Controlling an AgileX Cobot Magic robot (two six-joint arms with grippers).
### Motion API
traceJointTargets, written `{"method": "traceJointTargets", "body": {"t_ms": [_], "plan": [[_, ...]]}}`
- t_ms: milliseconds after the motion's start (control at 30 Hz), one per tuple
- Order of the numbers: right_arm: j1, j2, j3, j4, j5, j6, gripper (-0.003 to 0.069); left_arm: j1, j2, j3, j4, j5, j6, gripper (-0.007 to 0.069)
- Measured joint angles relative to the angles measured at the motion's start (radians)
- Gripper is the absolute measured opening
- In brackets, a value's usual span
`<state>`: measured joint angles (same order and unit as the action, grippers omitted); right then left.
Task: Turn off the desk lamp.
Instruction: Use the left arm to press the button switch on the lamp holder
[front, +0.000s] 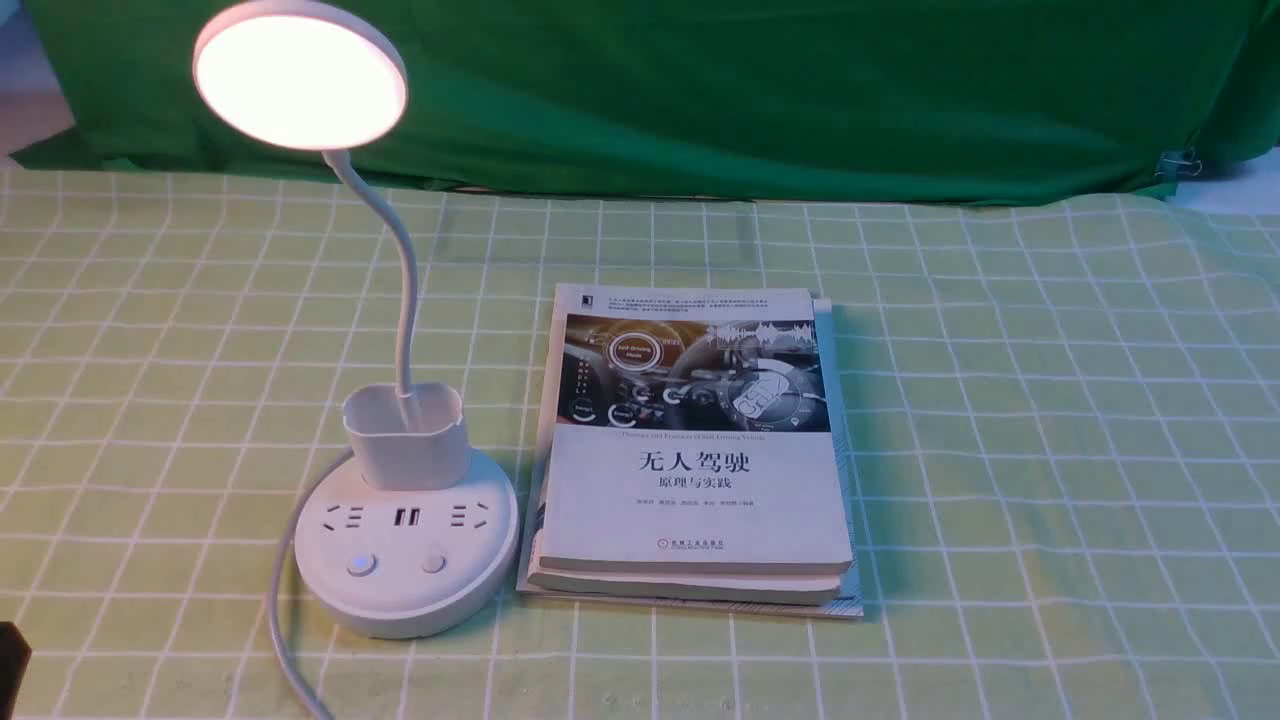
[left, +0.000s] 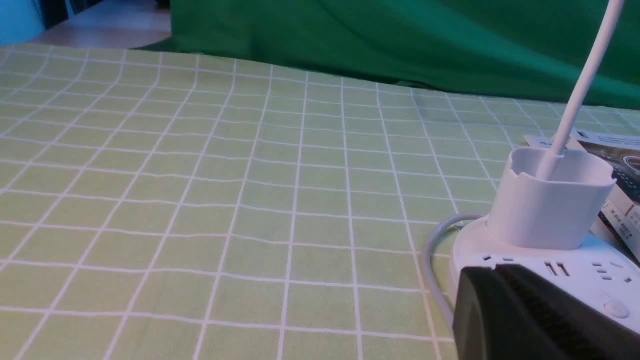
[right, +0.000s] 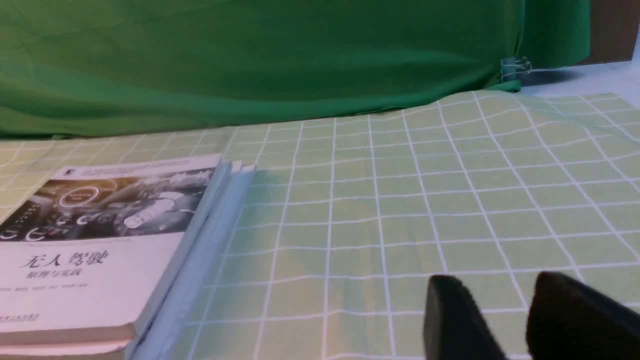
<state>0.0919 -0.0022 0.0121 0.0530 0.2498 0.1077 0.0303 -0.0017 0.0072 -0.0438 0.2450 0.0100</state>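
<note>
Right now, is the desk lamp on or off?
On. The desk lamp has its round head glowing bright in the front view.

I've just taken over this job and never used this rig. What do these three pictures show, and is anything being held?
This is a robot with two arms, each ending in a claw. The wide picture looks forward from between the arms. It shows a lit desk lamp on the left, with two buttons on its round base. The lamp is beside a stack of books, on a checked cloth.

The other two pictures come from cameras on the wrists. One looks past the left claw at the lamp's base. Only one dark part of that claw shows, but the claw is shut. The other shows the right claw open over the cloth. Nothing visible is held.
</note>
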Motion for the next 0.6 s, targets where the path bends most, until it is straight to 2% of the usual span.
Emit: {"method": "traceJointTargets", "body": {"t_ms": [600], "plan": [[0.0,0.0,0.0,0.0,-0.002,0.0,0.0238,0.0,0.0,0.0,-0.013,-0.04,-0.004,0.0001]]}}
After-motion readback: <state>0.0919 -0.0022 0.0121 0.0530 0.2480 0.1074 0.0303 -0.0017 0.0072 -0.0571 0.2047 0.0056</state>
